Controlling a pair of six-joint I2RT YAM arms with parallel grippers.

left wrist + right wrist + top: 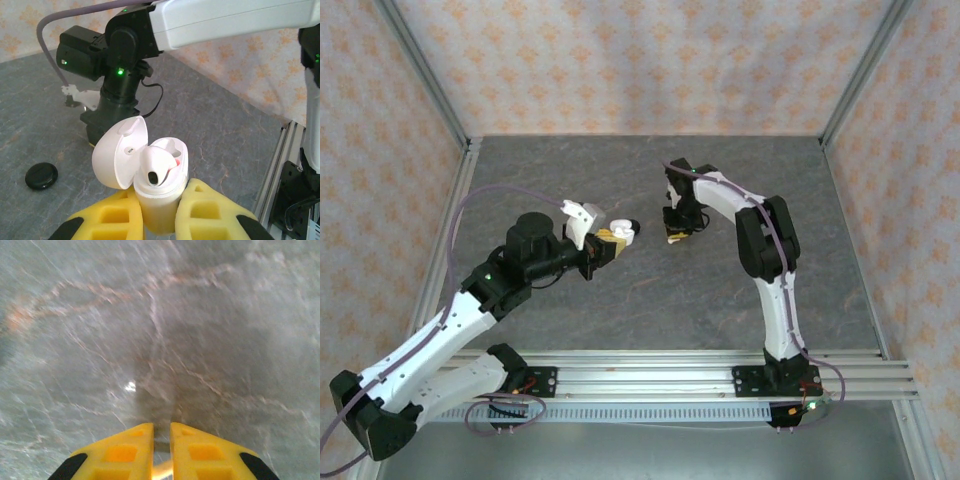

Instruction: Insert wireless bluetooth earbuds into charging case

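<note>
My left gripper (160, 194) is shut on a white charging case (156, 212), held upright above the table with its lid (119, 152) swung open to the left. One white earbud (157, 167) sits in the near slot, and the slot behind it looks empty. From above, the case (623, 232) is left of centre at the tip of my left gripper (608, 245). My right gripper (677, 236) points down at the table to the right of the case. Its yellow fingers (161, 428) stand almost together with a thin slit between them. I cannot make out whether anything is pinched there.
A flat, round black object (41, 176) lies on the grey stone-patterned table (620, 310) just to the right of the case. Aluminium rails (660, 365) run along the near edge. Patterned walls close in the left, back and right sides.
</note>
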